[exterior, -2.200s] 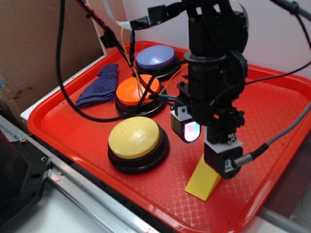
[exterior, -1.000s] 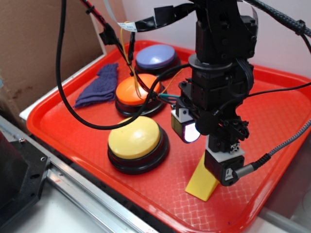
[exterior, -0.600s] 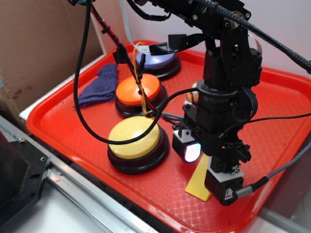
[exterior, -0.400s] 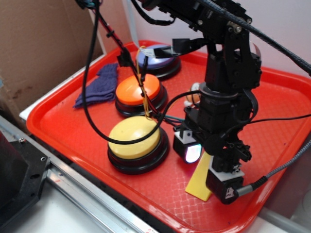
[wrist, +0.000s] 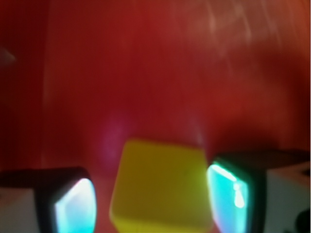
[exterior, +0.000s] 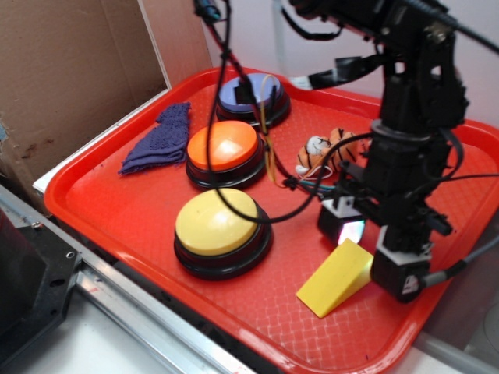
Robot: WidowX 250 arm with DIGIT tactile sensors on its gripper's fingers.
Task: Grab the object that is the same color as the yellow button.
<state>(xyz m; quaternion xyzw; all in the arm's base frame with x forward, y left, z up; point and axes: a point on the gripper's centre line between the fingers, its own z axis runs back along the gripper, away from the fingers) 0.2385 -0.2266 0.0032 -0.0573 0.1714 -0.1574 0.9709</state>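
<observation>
Standing at the near edge, I see a grey metal rail running along the front, with the red tray just behind it; its floor has a fine waffle texture and a raised rim. Nearest on the tray, right of the yellow button, lies the yellow wedge, its thin edge toward the front rim and its thick end up against the gripper. The wrist view is blurred, but it shows the wedge sitting between the two glowing fingers, which stand apart; the right one looks to be touching the block and the left one shows a small gap, so the jaws are spread and not clamped on it, as far as I can tell. The yellow button, pale and domed on a black base, sits left of the wedge and apart from it. Behind the yellow button is the orange button, and behind that the purple button, forming a line toward the back. Left of the orange button lies a crumpled blue cloth. Right of it, behind the gripper, a small tiger toy lies on the tray. Black cables hang over the buttons. Brown cardboard stands beyond the left rim, and a pale wall closes the back.
</observation>
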